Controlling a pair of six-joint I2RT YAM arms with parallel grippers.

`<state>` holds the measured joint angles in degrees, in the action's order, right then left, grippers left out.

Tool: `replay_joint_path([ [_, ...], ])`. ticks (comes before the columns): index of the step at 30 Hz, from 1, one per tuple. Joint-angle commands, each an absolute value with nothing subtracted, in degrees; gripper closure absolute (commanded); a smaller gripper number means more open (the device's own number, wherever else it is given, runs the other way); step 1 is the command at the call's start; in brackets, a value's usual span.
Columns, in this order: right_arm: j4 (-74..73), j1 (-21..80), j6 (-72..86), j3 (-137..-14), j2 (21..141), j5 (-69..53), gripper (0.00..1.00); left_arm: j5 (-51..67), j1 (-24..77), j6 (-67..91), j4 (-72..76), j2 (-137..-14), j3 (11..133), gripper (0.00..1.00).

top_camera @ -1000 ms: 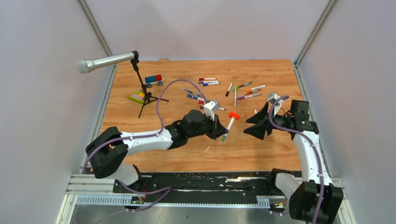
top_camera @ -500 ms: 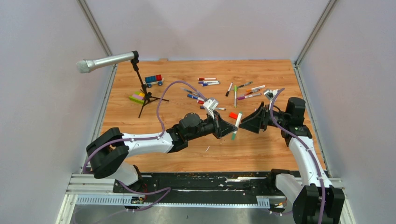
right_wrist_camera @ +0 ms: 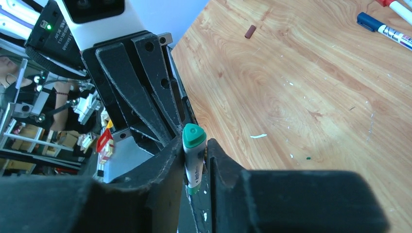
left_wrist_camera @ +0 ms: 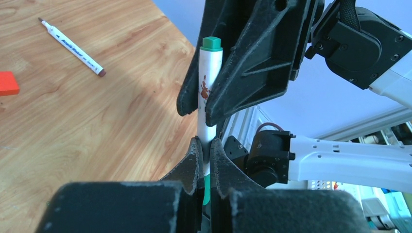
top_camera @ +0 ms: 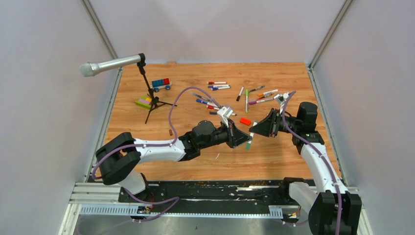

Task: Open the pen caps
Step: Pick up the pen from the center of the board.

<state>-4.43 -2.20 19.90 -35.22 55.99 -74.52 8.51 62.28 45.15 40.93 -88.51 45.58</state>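
Note:
A green pen (top_camera: 250,140) with a white barrel hangs above the table's middle, gripped from both sides. My left gripper (left_wrist_camera: 206,151) is shut on its lower part, where a green end shows between the jaws. My right gripper (right_wrist_camera: 195,162) has closed round the upper part, both fingers against the barrel, and the green end (right_wrist_camera: 194,135) sticks out past them. Which green end is the cap I cannot tell. In the top view the two grippers meet tip to tip at the pen. A loose brown cap (top_camera: 170,132) lies on the wood to the left.
Several more pens (top_camera: 219,86) lie scattered across the far half of the table. An orange-red block (top_camera: 245,121) sits just behind the grippers. A grey microphone (top_camera: 110,64) on a black tripod (top_camera: 151,101), stacked bricks (top_camera: 144,103) and a toy car (top_camera: 161,84) stand at the far left.
My right gripper swung left to the pen and closed its wide-open jaws round the upper part. My left arm carried the pen a little to the right.

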Motion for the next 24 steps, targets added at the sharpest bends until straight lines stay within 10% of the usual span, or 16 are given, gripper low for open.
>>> replay_joint_path([
  [1,-0.54,-1.58,21.45,-35.32,56.13,-76.19,0.87,8.41,62.79,45.38,42.57,-88.68,48.59,0.99],
  [3,-0.47,-1.58,21.24,-35.70,56.07,-77.26,1.00,8.73,62.77,45.14,42.13,-88.54,48.63,0.93],
  [11,-0.80,-1.93,20.42,-37.06,55.94,-79.32,1.00,11.77,62.67,42.86,43.03,-85.19,43.39,0.30],
  [24,-1.02,-1.93,20.04,-37.00,56.63,-79.32,1.00,17.23,62.69,44.38,44.65,-88.42,43.00,0.38],
])
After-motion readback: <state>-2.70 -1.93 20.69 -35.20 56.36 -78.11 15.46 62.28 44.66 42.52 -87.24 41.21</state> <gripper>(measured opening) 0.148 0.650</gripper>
